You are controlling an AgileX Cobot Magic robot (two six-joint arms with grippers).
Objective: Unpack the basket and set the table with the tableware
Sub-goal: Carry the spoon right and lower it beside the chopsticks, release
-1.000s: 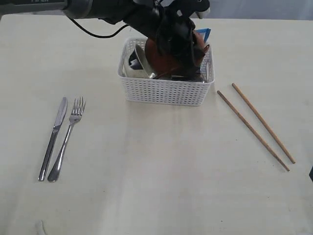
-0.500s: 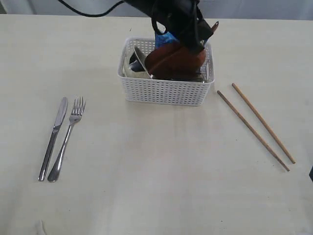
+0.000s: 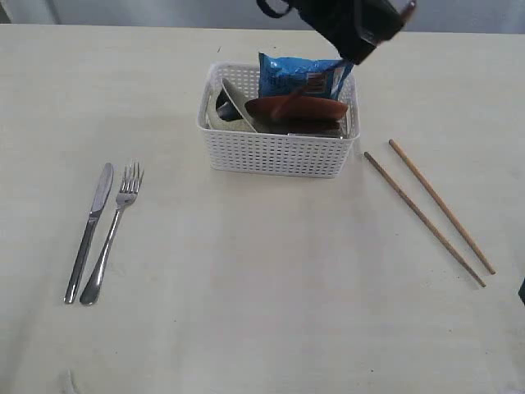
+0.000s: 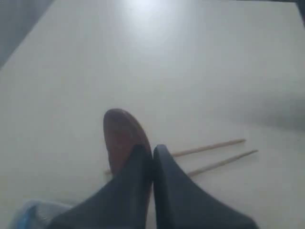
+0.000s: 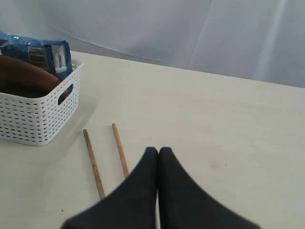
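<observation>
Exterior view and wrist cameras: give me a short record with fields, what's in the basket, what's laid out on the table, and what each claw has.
basket: white, holds blue snack bag, reddish-brown plate, tilted cream bowl
exterior left of basket: knife and fork, side by side on the table
exterior right of basket: two chopsticks, roughly parallel, apart
left claw: shut on wooden spoon, raised above the table
right claw: shut, empty, chopsticks just ahead of it
</observation>
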